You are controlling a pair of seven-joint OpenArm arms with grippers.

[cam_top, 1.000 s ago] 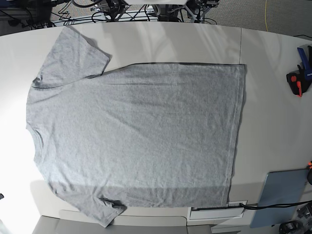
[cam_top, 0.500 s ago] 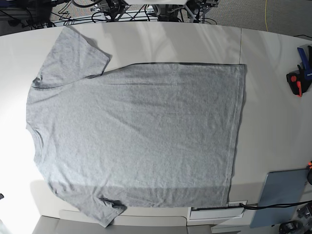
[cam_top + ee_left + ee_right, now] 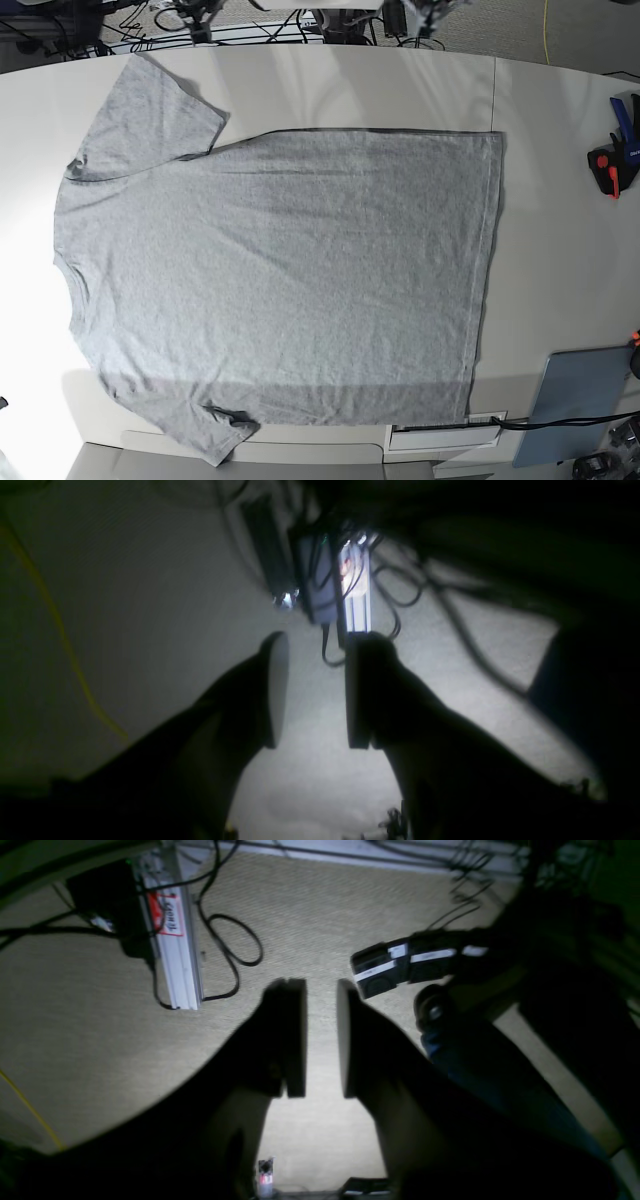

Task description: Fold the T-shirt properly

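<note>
Grey tee lying flat on the table, both arms hanging out over the floor

No readable writing anywhere: the T-shirt is showing plain heather grey, and the red-and-white sticker on the aluminium rail at 10 o'clock in the right wrist view is too blurry to make out, same for the white labels on the black boxes at 1 o'clock. The shirt is sitting spread out across the white table, neck end toward 9 o'clock, hem toward 3 o'clock, one sleeve sticking out at 11, the other crumpled at 7, light wrinkles all over. The left gripper is sitting with a clear gap between its pads, gripping nothing, pointing at dim carpet and cables. The right gripper is showing a narrower gap, also gripping nothing, over beige carpet.
</note>
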